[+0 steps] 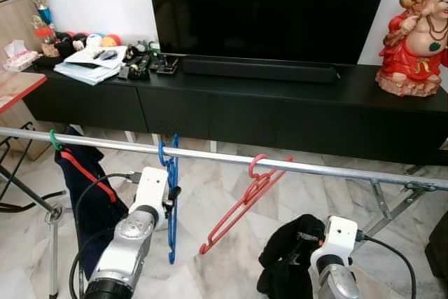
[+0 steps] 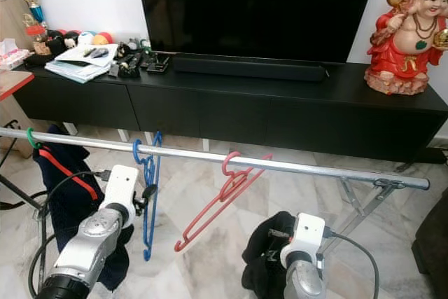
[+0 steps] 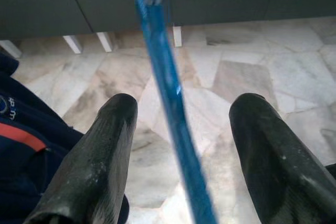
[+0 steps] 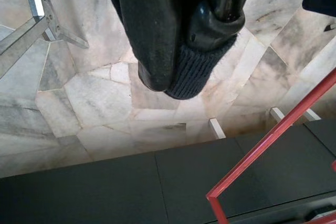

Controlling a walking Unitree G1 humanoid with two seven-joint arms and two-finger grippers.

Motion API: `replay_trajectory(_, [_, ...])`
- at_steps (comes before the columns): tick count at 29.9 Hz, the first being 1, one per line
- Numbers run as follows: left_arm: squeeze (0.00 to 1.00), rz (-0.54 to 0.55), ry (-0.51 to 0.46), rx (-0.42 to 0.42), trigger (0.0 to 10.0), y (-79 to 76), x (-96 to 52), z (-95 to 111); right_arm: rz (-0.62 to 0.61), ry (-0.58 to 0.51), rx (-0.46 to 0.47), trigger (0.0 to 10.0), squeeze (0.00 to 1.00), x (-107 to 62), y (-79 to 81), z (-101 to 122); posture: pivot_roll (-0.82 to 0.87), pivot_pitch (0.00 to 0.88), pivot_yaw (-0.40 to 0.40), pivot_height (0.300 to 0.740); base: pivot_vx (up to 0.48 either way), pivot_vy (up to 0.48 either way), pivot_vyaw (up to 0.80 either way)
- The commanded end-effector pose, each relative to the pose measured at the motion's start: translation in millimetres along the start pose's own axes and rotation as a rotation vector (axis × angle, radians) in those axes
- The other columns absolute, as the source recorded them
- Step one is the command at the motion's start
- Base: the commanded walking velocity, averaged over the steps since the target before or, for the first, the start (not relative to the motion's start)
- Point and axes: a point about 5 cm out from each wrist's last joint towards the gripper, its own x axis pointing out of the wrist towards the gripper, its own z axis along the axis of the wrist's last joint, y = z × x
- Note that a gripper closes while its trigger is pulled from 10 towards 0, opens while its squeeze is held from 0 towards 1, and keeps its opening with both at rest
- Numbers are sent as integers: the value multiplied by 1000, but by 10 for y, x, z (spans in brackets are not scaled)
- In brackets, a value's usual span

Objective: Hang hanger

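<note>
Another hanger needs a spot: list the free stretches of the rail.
Free: rail from the red hanger to its right end; a shorter gap between red and blue hanger. Crowded: the left, where the left gripper straddles the blue hanger beside the navy garment.

we lose the blue hanger (image 3: 168, 103) at the left wrist view's edges — the dark garment (image 4: 197, 69) hides the right gripper's (image 4: 181, 51) fingertips.

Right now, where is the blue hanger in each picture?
Left eye view: blue hanger hangs on the metal rail, beside the left gripper.
Right eye view: lower left, on the same rail.
Left wrist view: a blue bar between the open fingers.
Right wrist view: not in it.
Shared landmark: the red hanger.
</note>
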Motion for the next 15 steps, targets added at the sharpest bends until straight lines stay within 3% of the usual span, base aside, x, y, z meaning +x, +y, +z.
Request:
replay_trajectory(1, [0, 19, -21, 5, 10000, 54, -11, 52, 11, -11, 4, 10000, 0, 19, 27, 31, 49, 13, 26, 740, 0, 0, 0])
replay_trajectory(6, [0, 55, -28, 9, 10000, 104, -22, 82, 12, -9, 3, 10000, 0, 18, 31, 26, 48, 13, 25, 740, 0, 0, 0])
replay_trajectory(9, [0, 140, 25, 4, 10000, 189, -2, 26, 14, -5, 4, 10000, 0, 21, 37, 23, 53, 16, 24, 740, 0, 0, 0])
replay_trajectory(15, [0, 125, 56, -8, 10000, 173, 14, -41, 19, -6, 4, 10000, 0, 20, 51, 23, 48, 20, 25, 740, 0, 0, 0])
